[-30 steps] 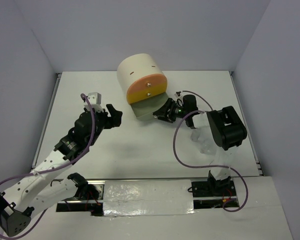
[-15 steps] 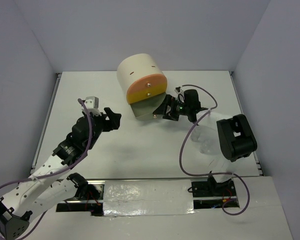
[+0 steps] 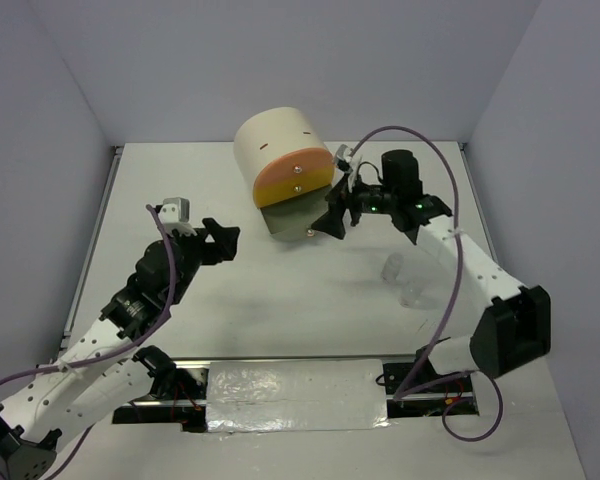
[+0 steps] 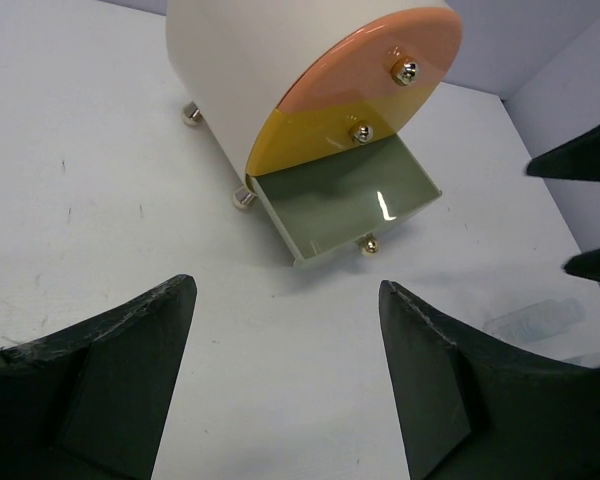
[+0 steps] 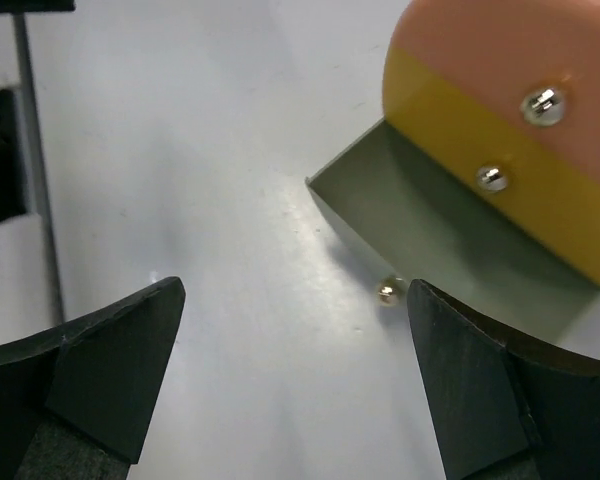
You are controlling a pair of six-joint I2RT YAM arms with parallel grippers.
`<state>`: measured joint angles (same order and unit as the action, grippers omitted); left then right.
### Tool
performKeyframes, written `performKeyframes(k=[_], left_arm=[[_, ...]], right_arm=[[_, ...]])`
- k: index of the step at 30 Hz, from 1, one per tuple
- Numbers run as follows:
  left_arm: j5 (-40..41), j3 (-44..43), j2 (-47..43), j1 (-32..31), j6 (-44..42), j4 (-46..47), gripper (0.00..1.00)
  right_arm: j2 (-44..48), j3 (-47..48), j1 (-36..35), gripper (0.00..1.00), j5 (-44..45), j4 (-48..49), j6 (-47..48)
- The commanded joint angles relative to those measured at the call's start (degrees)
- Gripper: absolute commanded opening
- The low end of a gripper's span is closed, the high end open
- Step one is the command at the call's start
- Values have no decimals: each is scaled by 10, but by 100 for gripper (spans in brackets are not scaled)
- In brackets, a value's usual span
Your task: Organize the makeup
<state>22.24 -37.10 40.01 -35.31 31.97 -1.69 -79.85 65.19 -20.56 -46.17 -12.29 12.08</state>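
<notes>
Jutting from cream unit [image 3: 278,145], grey-green drawer [image 3: 288,215] bare; 2 bottles [image 3: 392,268] outside.

1. 2 clear little bottles [image 3: 392,267].
2. 1 cream cylindrical drawer unit [image 3: 275,140].
3. 3 drawers [image 4: 345,205]: 1 peach, 1 yellow, 1 green.
4. 3 gold knobs [image 4: 360,132].
5. 2 arms [image 3: 130,310], each with 2 fingers [image 4: 110,400].
</notes>
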Motion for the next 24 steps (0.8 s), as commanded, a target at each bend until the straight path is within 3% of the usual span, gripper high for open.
performKeyframes(k=[1, 2, 4, 7, 9, 16, 24], left_arm=[[3, 5, -15, 4, -1, 41, 86], [2, 7, -16, 4, -2, 41, 87], [-3, 11, -20, 4, -5, 41, 87], [-9, 15, -24, 4, -4, 44, 87], [-12, 22, -24, 4, -4, 53, 87], [-24, 35, -13, 6, -13, 72, 89], [-51, 22, 19, 13, -30, 83, 90]], right_arm=[[37, 20, 24, 100, -12, -115, 240], [23, 40, 25, 96, 2, -205, 279], [27, 71, 30, 86, 75, -265, 269], [48, 60, 32, 81, 192, -293, 267], [66, 46, 32, 82, 269, -321, 276], [44, 33, 23, 89, 417, -400, 305], [-27, 46, -31, 91, 494, -437, 323]])
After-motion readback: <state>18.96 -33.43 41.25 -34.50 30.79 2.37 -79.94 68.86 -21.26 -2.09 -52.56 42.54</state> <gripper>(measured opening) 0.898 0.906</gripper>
